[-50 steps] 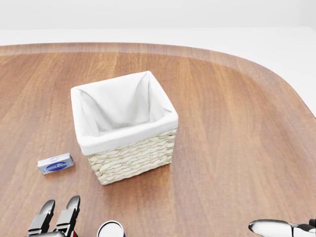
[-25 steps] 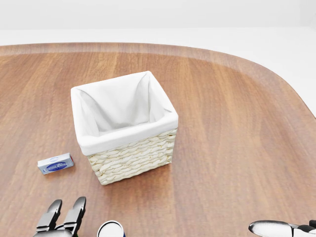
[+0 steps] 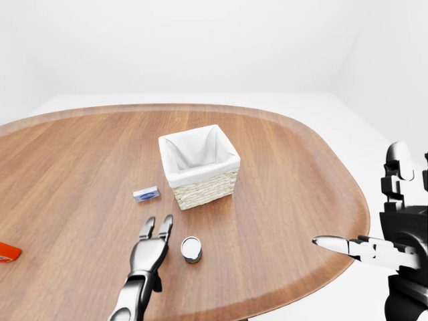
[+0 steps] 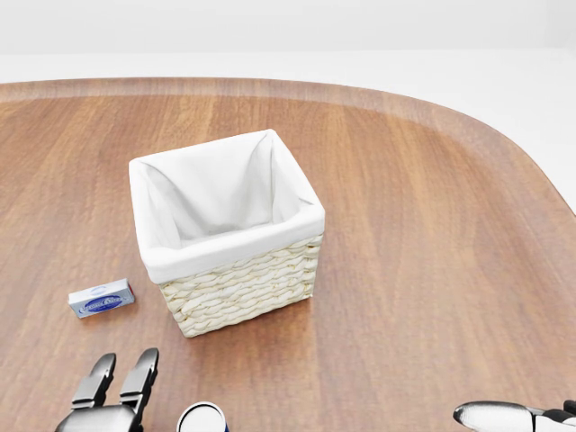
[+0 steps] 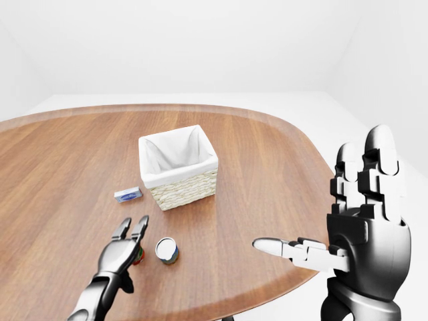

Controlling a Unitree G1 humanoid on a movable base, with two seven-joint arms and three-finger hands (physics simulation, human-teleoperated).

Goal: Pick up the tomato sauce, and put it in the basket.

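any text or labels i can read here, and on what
Nothing here reads clearly.
Small blue box left of the basket: a dark blue oval label with lettering, too blurred to read.
Can beside the left hand: only its pale lid and a bit of its side show, no legible print.
Red item at the left-eye view's left edge: no text readable.

Can [image 4: 202, 418] cut by head view bottom edge; label unreadable.

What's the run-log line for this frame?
left hand: open, beside can, not touching | right hand: open, off table | basket: empty
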